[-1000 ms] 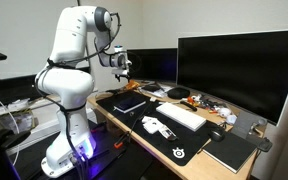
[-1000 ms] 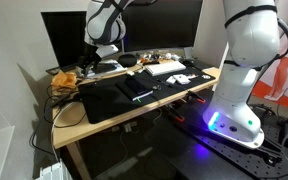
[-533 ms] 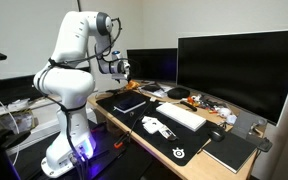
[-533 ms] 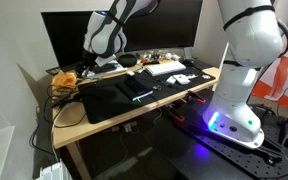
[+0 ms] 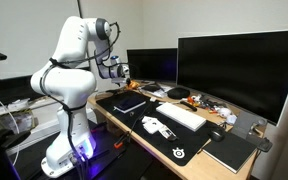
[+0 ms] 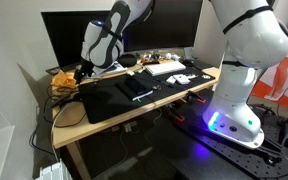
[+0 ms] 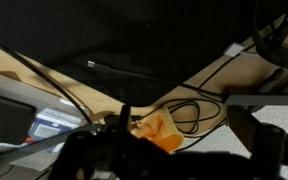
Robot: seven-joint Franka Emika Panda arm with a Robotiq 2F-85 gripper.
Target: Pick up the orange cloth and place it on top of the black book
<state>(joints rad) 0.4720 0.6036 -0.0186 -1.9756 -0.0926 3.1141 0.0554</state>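
- Orange cloth [image 6: 63,79]: lies crumpled at the far end of the table [image 6: 60,124], by the foot of a monitor [image 6: 64,40]. In wrist view the cloth [image 7: 159,128] sits on pale wood among looped black cables [image 7: 191,113].
- White Panda arm [image 5: 69,85]: stands at the table's side, bent over that end; seen in both ext. views.
- Wide monitor [image 5: 239,70]: fills the back of the table, w/ a smaller screen [image 5: 149,65] beside it, both dark.
- Black desk mat [image 6: 114,98]: runs along the front half of the table.
- White keyboard [image 5: 181,116]: lies on the mat, in front of the wide monitor.
- Black book [image 5: 129,102]: flat on the mat, apart from the cloth, nothing on top. In an ext. view the book [image 6: 136,90] lies between the cloth's end and the keyboard.
- Dark notebook [image 5: 231,151]: lies at the opposite table corner, well apart from the cloth.
- Claw [image 6: 84,72]: hangs just above the table, close beside the cloth and not touching it. In wrist view the claw [image 7: 174,160] looks released, fingers [image 7: 94,155] spread w/ nothing between them and the cloth showing below the gap; picture blurred. In an ext. view the claw [image 5: 122,72] is too small to read.
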